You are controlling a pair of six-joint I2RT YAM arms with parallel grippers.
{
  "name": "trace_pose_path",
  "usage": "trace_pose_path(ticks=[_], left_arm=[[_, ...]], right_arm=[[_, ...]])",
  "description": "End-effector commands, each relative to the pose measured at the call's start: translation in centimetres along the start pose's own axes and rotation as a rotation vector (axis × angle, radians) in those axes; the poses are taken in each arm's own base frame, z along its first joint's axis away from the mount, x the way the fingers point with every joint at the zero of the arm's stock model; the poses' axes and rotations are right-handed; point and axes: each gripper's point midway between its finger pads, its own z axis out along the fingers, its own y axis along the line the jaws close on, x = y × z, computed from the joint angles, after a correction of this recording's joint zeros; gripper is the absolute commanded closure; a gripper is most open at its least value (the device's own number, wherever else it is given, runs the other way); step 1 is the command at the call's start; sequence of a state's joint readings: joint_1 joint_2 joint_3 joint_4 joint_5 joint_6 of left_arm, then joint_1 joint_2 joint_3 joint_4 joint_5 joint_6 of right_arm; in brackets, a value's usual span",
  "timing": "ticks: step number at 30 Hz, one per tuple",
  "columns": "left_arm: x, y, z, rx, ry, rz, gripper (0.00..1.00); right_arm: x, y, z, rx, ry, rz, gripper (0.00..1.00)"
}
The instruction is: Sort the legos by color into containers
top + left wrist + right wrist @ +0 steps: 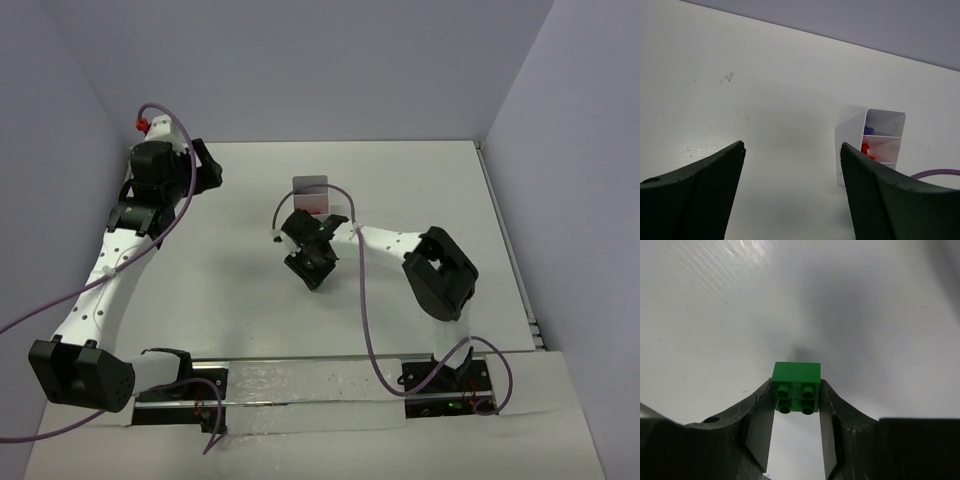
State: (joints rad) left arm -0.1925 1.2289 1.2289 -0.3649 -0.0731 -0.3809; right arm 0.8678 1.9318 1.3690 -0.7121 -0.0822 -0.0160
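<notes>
My right gripper (796, 390) is shut on a green lego (796, 386), its studs facing the camera, held over bare white table. In the top view the right gripper (311, 262) sits just in front of the white tray (311, 187); the green lego is hidden there. In the left wrist view the tray (852, 137) stands right of centre, with a blue lego (868, 130) in one compartment and a red lego (865, 149) in the middle one. My left gripper (792, 150) is open and empty, at the far left of the table (205, 170), well away from the tray.
Purple cables loop from both arms; one (362, 300) runs near the right arm, and one (937, 173) shows beside the tray. A red-and-white connector (143, 123) sits on the left arm. Walls enclose the table at the back and sides.
</notes>
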Motion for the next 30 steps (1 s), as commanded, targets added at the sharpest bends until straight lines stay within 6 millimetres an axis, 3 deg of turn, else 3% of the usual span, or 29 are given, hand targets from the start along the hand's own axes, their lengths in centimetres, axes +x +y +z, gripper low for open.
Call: trace_pose_path(ticks=[1,4,8,15,25,30], left_arm=[[-1.2,-0.3,0.4,0.019,-0.047,0.006,0.18],[-2.4,-0.2,0.9,0.002,-0.079,0.034,0.16],[-3.1,-0.7,1.9,0.012,-0.077,0.049,0.01],[-3.5,-1.8,2.0,0.066,-0.071,0.026,0.01],[-3.4,-1.3,2.7,0.054,-0.061,-0.03,0.01],[-3.3,-1.2,2.8,0.056,-0.056,-0.033,0.01]], right_arm=[[-7.8,-3.3,-8.6,0.108,-0.421,0.094,1.0],[-10.1,-6.7,-11.3,0.214,-0.568,0.175,1.0],[-12.0,-9.4,-12.6,0.305,-0.635,0.259,1.0],[-12.5,-10.7,-10.6,0.309,-0.616,0.316,1.0],[-12.7,-10.9,-8.8,0.295,-0.593,0.324,1.0],[-13.0,-11.0,-7.9,0.296,-0.574,0.319,0.86]])
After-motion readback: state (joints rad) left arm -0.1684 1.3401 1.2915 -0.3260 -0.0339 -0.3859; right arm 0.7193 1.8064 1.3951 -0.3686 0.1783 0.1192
